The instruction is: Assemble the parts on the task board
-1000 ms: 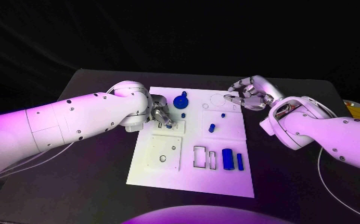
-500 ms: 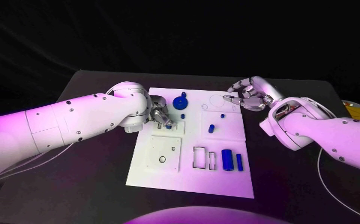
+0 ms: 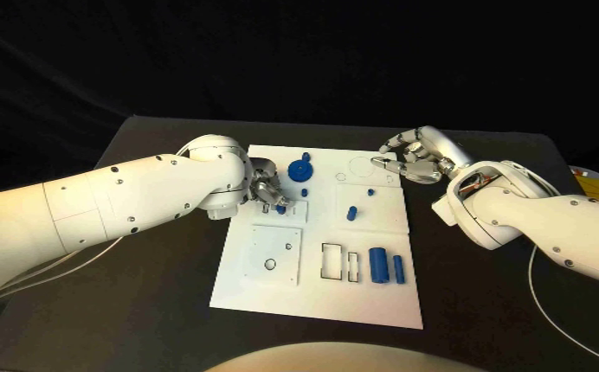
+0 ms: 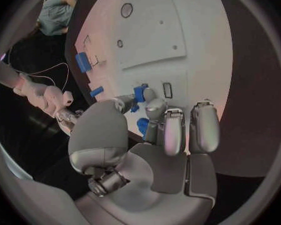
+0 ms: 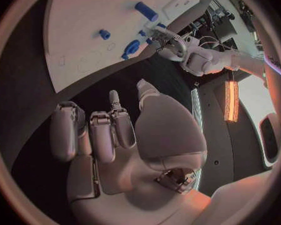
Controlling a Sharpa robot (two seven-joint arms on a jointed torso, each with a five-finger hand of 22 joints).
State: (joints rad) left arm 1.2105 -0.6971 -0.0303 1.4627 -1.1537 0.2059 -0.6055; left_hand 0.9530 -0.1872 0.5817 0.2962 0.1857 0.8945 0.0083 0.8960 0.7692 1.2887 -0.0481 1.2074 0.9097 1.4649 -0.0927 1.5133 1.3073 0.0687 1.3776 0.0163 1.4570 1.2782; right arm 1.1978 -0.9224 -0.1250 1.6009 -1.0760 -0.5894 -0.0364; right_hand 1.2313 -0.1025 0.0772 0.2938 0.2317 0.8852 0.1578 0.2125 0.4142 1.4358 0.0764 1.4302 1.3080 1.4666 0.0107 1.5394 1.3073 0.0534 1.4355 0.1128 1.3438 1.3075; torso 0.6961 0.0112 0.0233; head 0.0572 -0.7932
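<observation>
Between the earlier pictures and now almost nothing has moved — the two arms and the parts on the board sit in the same places, so the insertion on the left of the board reads as still under way, not finished.

At the left of the head view, the left hand (image 3: 266, 189) rests over the upper left part of the flat white rectangular task board (image 3: 375, 303). In its wrist view a small blue plastic peg-like part (image 4: 140, 93) sits pinched at the fingertips (image 4: 154, 106), right against the board beside a small rectangular slot (image 4: 167, 90); the other fingers are curled in toward the palm, with a gap between them. Whether the part is seated in a hole I cannot tell.

Just right of that hand, near the upper middle of the board, stands a round blue gear-shaped piece (image 3: 299, 168), with a small blue stud (image 3: 352, 212) lower and further right. In the lower right part of the board lie a thick blue cylinder (image 3: 377, 265) and a thinner blue rod (image 3: 398, 269), side by side next to a rectangular cut-out — apparently still waiting to be placed.

At the right of the frame, the right hand (image 3: 418, 155) hovers at the board's upper right corner, fingers curled inward, and holds nothing that I can see.
</observation>
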